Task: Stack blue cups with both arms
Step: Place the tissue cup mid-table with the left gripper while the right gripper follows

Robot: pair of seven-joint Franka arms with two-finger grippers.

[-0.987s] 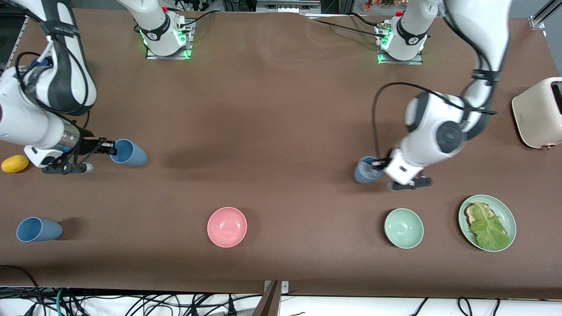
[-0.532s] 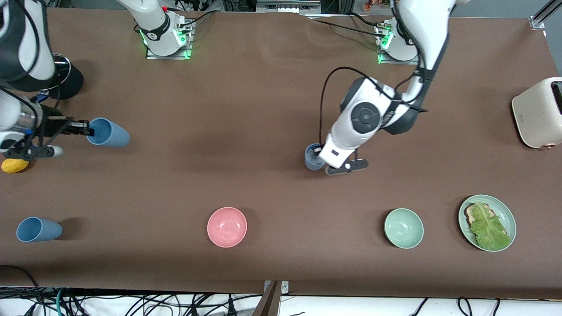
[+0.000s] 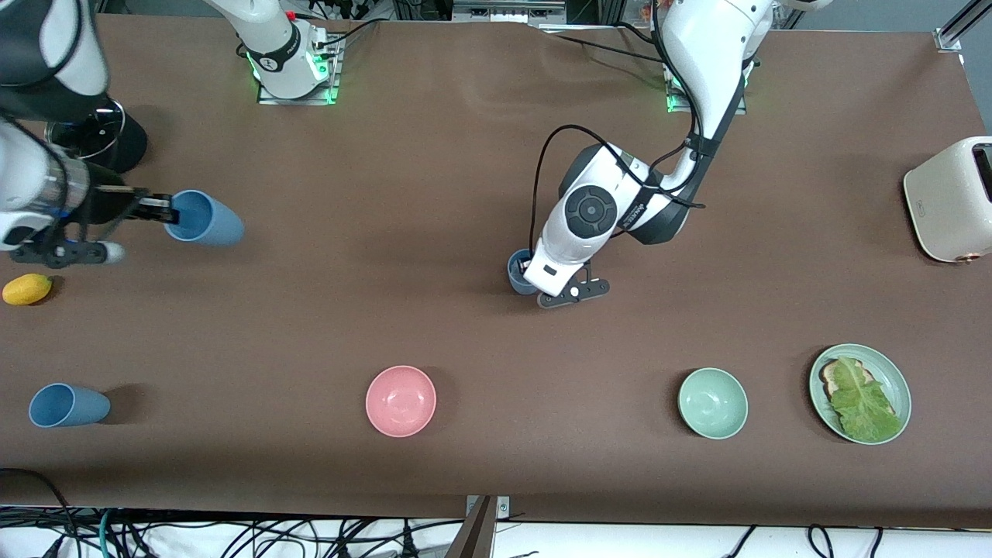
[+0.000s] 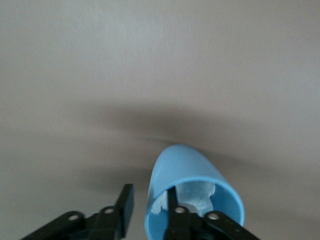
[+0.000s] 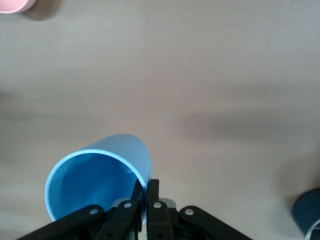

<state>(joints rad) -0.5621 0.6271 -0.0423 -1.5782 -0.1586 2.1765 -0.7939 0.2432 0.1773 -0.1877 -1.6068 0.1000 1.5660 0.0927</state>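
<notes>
My right gripper (image 3: 167,215) is shut on the rim of a blue cup (image 3: 203,218) and holds it tilted in the air over the right arm's end of the table. In the right wrist view the fingers pinch the wall of this cup (image 5: 97,175), with the gripper (image 5: 146,189) at its rim. My left gripper (image 3: 535,277) is at a second blue cup (image 3: 519,271) near the table's middle. In the left wrist view the gripper (image 4: 149,200) has one finger inside that cup (image 4: 192,175) and the other outside, clear of the wall. A third blue cup (image 3: 68,405) sits near the front corner.
A pink bowl (image 3: 401,401), a pale green bowl (image 3: 712,403) and a green plate with bread and lettuce (image 3: 891,372) lie along the front. A cream toaster (image 3: 949,200) stands at the left arm's end. A yellow fruit (image 3: 27,288) and a black round object (image 3: 101,139) lie near my right arm.
My left arm has carried its cup from the left arm's end toward the table's middle. My right gripper has raised its cup, away from the yellow fruit.
</notes>
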